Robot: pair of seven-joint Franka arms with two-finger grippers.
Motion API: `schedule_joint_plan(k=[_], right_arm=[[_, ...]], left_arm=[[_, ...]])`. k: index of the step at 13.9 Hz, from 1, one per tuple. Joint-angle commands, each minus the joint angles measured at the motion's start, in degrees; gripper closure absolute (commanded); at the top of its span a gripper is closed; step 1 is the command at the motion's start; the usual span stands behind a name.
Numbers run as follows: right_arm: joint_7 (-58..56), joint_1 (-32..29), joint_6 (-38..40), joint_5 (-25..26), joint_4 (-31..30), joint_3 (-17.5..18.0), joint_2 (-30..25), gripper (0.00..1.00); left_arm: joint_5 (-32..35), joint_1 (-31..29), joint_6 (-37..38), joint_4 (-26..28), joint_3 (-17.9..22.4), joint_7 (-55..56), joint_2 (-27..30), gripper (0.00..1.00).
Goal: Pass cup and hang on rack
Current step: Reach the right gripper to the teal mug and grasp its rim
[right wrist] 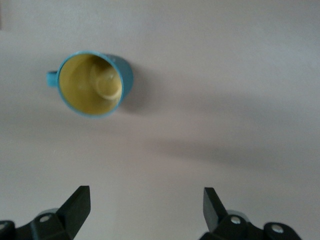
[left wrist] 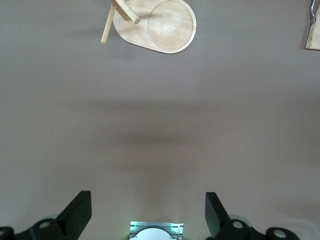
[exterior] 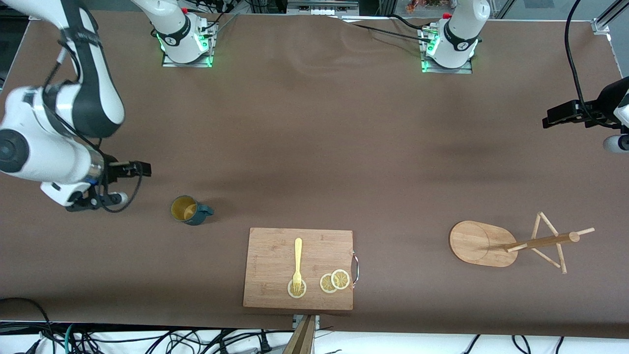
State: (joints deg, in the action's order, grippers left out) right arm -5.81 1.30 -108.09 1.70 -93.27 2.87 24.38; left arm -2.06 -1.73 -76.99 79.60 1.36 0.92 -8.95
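The dark teal cup (exterior: pixel 189 210) stands upright on the brown table, its yellowish inside showing and its handle turned toward the left arm's end. In the right wrist view the cup (right wrist: pixel 92 84) lies ahead of the fingers, apart from them. My right gripper (exterior: pixel 104 199) is open and empty, over the table beside the cup on its right arm's side; its fingers frame bare table (right wrist: pixel 145 200). The wooden rack (exterior: pixel 479 243) stands near the left arm's end, its pegs bare. My left gripper (exterior: pixel 615 142) is open and empty (left wrist: pixel 148 205), waiting over the table's edge at the left arm's end, well apart from the rack (left wrist: pixel 160 27).
A bamboo cutting board (exterior: pixel 275 246) lies between cup and rack, nearer the front camera, with a yellow fork (exterior: pixel 298 258) and lemon slices (exterior: pixel 334 281) on it. Its corner shows in the left wrist view (left wrist: pixel 314 39). Cables hang along the table's front edge.
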Motion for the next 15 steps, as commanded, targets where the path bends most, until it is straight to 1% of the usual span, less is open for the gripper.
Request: schedule_joint_plan(k=[1,5,10,12,15], right_arm=[[0.62,0.90,-5.54,-0.12,1.07,0.20,4.52,0.01],[0.98,2.04,-6.52,0.32,2.91,0.20,7.34,0.03],[0.98,2.13,-9.42,0.06,3.35,0.20,9.27,0.07],[1.06,2.13,-10.82,-0.03,4.06,0.20,10.94,0.12],[1.24,2.31,-12.84,-0.03,5.03,0.29,13.14,0.14]], left_arm=[[-0.49,-0.46,0.18,-1.38,-0.30,0.58,-0.72,0.00],[-0.49,-0.46,0.18,-1.38,-0.30,0.58,-0.72,0.00],[-0.49,-0.46,0.18,-1.47,-0.30,0.58,-0.72,0.00],[-0.49,-0.46,0.18,-1.38,-0.30,0.58,-0.72,0.00],[-0.49,-0.46,0.18,-1.38,-0.30,0.58,-0.72,0.00]])
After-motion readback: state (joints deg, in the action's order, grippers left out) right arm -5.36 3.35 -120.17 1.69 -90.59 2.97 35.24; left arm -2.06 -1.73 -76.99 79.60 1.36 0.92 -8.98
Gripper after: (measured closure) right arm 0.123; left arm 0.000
